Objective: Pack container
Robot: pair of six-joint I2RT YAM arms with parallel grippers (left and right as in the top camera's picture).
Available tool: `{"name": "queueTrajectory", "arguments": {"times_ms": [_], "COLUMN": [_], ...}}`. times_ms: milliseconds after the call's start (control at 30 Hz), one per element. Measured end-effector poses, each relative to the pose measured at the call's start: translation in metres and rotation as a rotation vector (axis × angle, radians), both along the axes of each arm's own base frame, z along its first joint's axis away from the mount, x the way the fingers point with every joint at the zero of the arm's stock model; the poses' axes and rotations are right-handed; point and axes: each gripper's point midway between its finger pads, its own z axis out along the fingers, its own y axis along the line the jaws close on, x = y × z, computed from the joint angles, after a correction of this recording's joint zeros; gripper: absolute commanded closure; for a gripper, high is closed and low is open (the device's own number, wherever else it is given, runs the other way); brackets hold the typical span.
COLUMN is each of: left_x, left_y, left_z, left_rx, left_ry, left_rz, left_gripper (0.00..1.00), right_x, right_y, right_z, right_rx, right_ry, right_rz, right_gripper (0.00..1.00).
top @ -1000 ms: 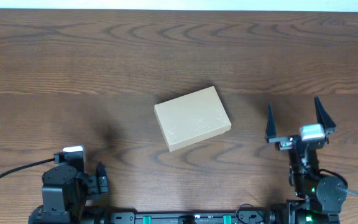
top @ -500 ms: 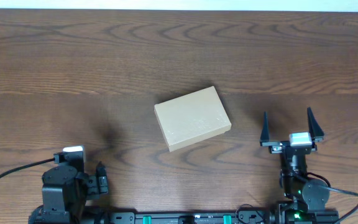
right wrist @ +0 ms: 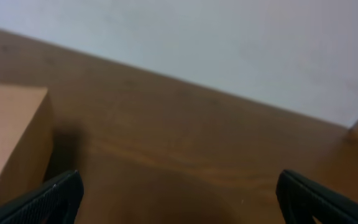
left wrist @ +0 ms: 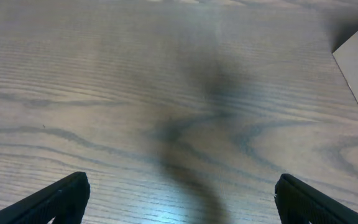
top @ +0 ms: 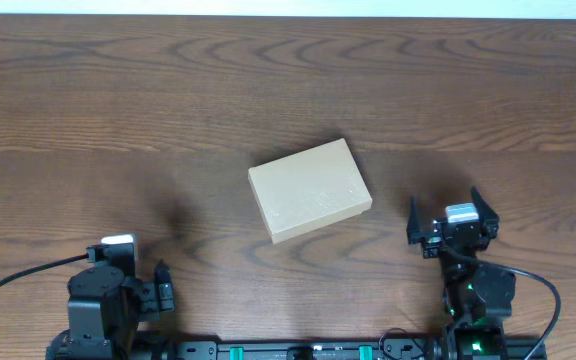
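Tan cardboard container (top: 310, 190) lies unmoved, up-left of the right gripper (top: 445, 203), which has moved down toward the table, fingers spread and empty; left gripper (left wrist: 180, 186) likewise spread, empty.

One container (top: 310, 190). One table (top: 118, 100). Two grippers: left gripper (left wrist: 180, 190), right gripper (right wrist: 179, 185). Cables (top: 28, 272): seemingly two.

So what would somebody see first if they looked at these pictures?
Most likely the container, a plain tan cardboard box lying closed and turned at an angle in the middle of the dark wooden table. Next comes the right gripper, just to the box's right, open and empty. The left gripper sits tucked back at the near left corner, also open.
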Motion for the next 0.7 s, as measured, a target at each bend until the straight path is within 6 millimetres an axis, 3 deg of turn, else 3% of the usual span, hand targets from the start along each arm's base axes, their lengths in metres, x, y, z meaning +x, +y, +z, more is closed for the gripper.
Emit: {"name": "queueTrajectory", "arguments": {"times_ms": [333,700], "left_x": [0.000,0.000], "left_y": [0.000,0.000], "left_z": [0.000,0.000], "left_rx": [0.000,0.000], "left_ry": [0.000,0.000], "left_rz": [0.000,0.000], "left_gripper": [0.04,0.05], "right_x": [-0.009,-0.009], "right_y": [0.014,0.013], "right_z": [-0.036,-0.036], "right_rx": [0.015,0.019], "right_ry": [0.150,0.152], "right_rz": [0.081,0.083], "right_gripper": [0.01,0.01]}}
